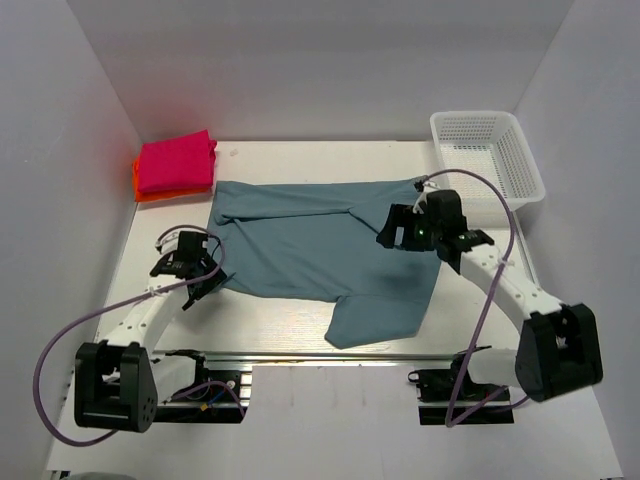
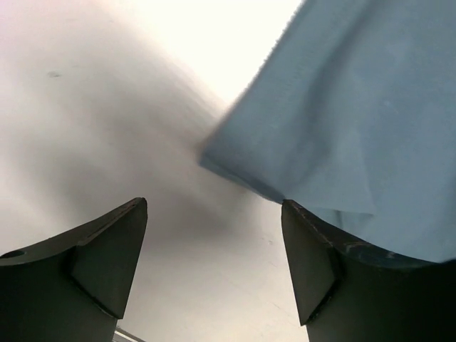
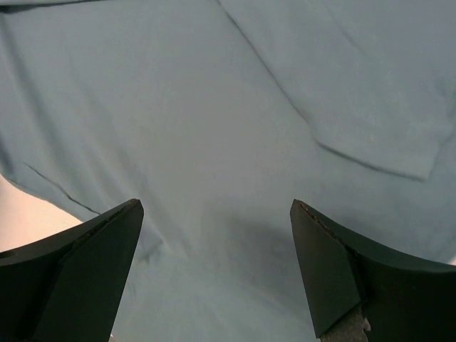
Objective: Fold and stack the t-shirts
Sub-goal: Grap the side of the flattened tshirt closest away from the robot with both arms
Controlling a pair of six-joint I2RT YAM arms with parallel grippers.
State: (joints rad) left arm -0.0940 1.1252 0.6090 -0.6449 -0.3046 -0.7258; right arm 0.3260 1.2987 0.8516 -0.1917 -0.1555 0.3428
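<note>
White surface [image 1: 280, 325] bears the teal t-shirt [image 1: 310, 245] spread at its middle. Right fingers [image 3: 89, 267] gape above it, empty; left fingers [image 2: 317, 267] stand apart at its near-left corner, perhaps touching cloth.

Dusty teal-blue tee [image 1: 300, 240], magenta-pink tee [image 1: 177, 160], orange-red tee [image 1: 148, 194], white mesh basket [image 1: 490, 150].

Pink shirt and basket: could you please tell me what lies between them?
Bare table, in the top view; the teal shirt lies in front of that stretch.
</note>
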